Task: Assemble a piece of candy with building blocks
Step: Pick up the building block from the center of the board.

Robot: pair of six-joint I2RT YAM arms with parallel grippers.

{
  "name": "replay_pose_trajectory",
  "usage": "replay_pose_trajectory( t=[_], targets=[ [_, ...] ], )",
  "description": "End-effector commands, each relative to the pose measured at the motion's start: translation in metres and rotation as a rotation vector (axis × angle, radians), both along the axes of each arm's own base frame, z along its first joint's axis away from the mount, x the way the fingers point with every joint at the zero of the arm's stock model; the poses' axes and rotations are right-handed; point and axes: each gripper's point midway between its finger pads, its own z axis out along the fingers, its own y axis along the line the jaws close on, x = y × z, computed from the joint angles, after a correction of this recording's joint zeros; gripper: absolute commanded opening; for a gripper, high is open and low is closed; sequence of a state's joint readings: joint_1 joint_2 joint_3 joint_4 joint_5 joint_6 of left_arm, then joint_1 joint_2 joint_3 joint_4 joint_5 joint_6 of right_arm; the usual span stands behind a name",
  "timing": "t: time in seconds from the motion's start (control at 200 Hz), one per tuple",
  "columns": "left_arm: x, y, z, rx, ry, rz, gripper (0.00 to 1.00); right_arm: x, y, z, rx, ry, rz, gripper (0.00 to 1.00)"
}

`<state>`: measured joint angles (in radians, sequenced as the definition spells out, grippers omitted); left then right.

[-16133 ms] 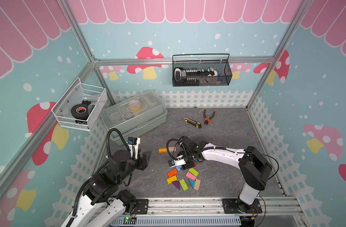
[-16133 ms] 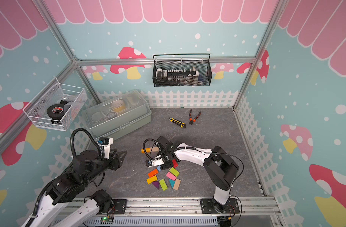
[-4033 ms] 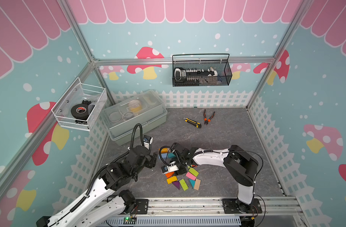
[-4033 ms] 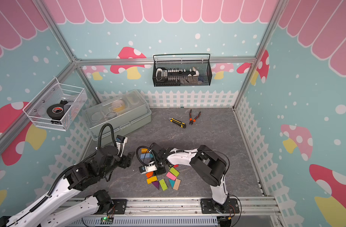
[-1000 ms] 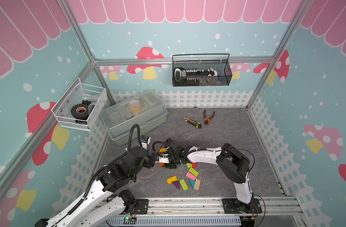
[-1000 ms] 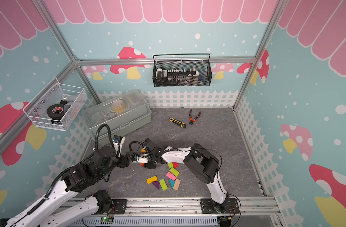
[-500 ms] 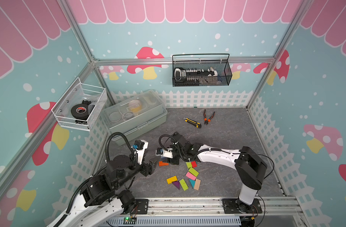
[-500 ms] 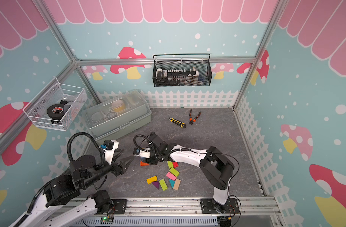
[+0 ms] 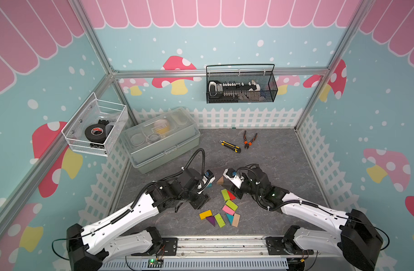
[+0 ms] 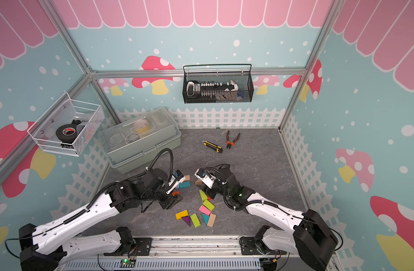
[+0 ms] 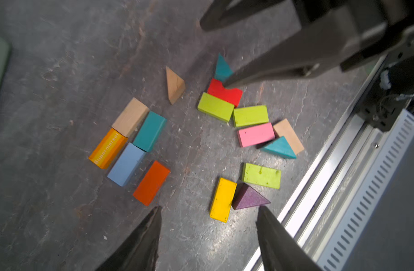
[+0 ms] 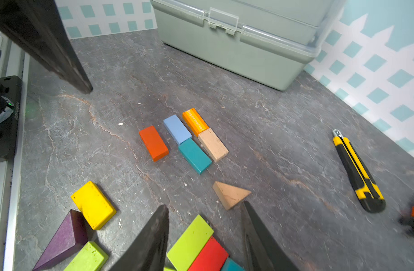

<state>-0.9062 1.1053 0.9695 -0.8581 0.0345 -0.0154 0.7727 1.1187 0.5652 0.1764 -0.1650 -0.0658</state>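
Several building blocks lie on the grey floor. A row group holds tan (image 11: 130, 116), teal (image 11: 149, 131), orange (image 11: 108, 148), light blue (image 11: 126, 164) and red-orange (image 11: 151, 183) blocks, with a tan wedge (image 11: 175, 85) beside them. A looser cluster has lime (image 12: 189, 241), red (image 12: 209, 255), pink (image 9: 228, 210), yellow (image 9: 205, 214) and purple (image 9: 210, 220) pieces. My left gripper (image 11: 208, 208) (image 9: 189, 206) hangs open and empty above the floor near the yellow block. My right gripper (image 12: 205, 205) (image 9: 235, 191) is open and empty over the lime and red blocks.
A grey-green lidded box (image 9: 161, 138) stands at the back left, close behind the row group. A yellow-black utility knife (image 9: 230, 146) and orange-handled pliers (image 9: 249, 139) lie further back. The front rail (image 11: 323, 187) runs close by the looser cluster.
My right gripper has drawn back to the right, away from the red-orange block now lying on the floor. The left arm has swung in toward the middle, over the blocks.
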Motion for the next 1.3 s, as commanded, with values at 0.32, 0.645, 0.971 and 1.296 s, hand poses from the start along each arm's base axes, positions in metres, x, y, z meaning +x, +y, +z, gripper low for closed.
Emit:
replay_pose_trajectory(
  t=[0.32, 0.645, 0.971, 1.296],
  targets=[
    [-0.019, -0.005, -0.040, 0.252, 0.113, -0.191, 0.62, 0.011, -0.060, 0.031, 0.120, -0.148, -0.300, 0.55],
    [-0.024, 0.003, -0.074, 0.450, 0.122, -0.344, 0.62, 0.013, -0.069, 0.034, 0.123, -0.184, -0.340, 0.56],
    [-0.024, 0.008, -0.105, 0.561, 0.133, -0.399, 0.61, 0.013, -0.067, 0.029, 0.116, -0.177, -0.330, 0.56],
    [-0.027, 0.009, -0.135, 0.617, 0.197, -0.404, 0.61, 0.014, -0.066, 0.026, 0.109, -0.180, -0.330, 0.57]
  ],
)
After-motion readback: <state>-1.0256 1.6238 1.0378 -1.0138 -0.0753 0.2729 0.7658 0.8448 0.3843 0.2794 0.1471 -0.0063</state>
